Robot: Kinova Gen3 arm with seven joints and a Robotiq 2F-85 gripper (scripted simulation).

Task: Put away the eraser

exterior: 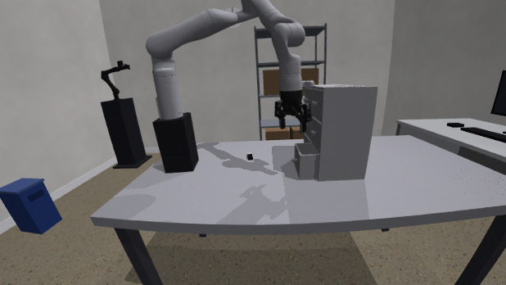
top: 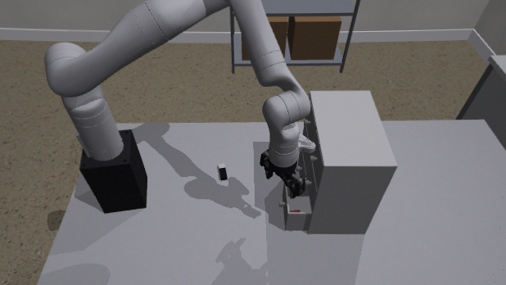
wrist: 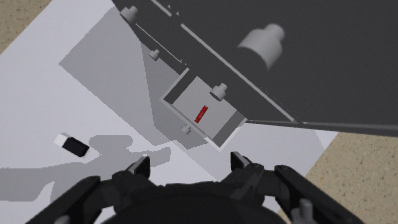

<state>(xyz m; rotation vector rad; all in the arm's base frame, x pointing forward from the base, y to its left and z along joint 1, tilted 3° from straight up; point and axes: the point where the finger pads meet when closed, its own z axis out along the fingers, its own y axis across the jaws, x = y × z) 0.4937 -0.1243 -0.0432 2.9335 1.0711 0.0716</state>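
The eraser (top: 222,172) (exterior: 250,156) (wrist: 72,144), black with a white end, lies on the table between the arm's base and the chest. The grey chest (top: 348,131) (exterior: 348,131) (wrist: 325,75) stands upright. Its bottom drawer at the end nearer the top and exterior views (top: 298,221) (exterior: 307,164) (wrist: 229,129) is pulled out and looks level. A small red bar (top: 295,211) (wrist: 201,114) lies on its floor; no eraser shows there. My gripper (top: 282,184) (exterior: 293,127) (wrist: 190,162) is open and empty, well above the table, close to the chest's front. The other drawers' insides are hidden.
Knobs (top: 313,158) (wrist: 262,45) stick out from the chest's front beside the gripper. The other drawers look pushed in. The black base block (top: 119,184) (exterior: 176,143) stands at the table's left. Arm shadows fall on the table around the eraser.
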